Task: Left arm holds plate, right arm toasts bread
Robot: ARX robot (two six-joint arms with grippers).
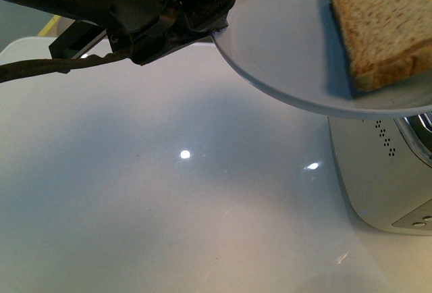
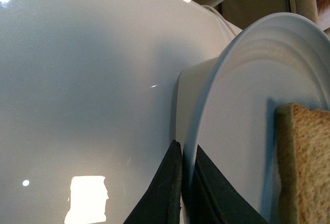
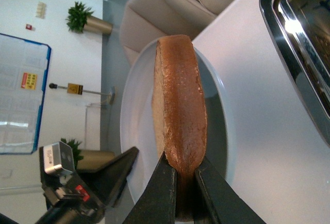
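The left arm (image 1: pixel 216 28) reaches in from 11 o'clock in the front view, its jaws closed tight on the rim of a pale, glossy plate (image 1: pixel 283 50). The arm holds the plate tilted and clear of the white desk (image 1: pixel 169 205). A dark cable (image 1: pixel 54 69) trails from the arm toward 9 o'clock. One slice of brown-crusted bread (image 1: pixel 388 23) lies on the plate's 3 o'clock side, up at 2 o'clock in the frame. The plate's lower rim overlaps a silver toaster (image 1: pixel 385 171), which stands on the desk at 4 o'clock. The right wrist view shows the right arm (image 3: pixel 183 198) with its jaws nearly closed, pinching the slice by its crust edge, the two black fingers (image 3: pixel 160 193) on either face of the bread. The slice rests against the plate, and the toaster's chrome slot (image 3: pixel 304 43) is close beside it.
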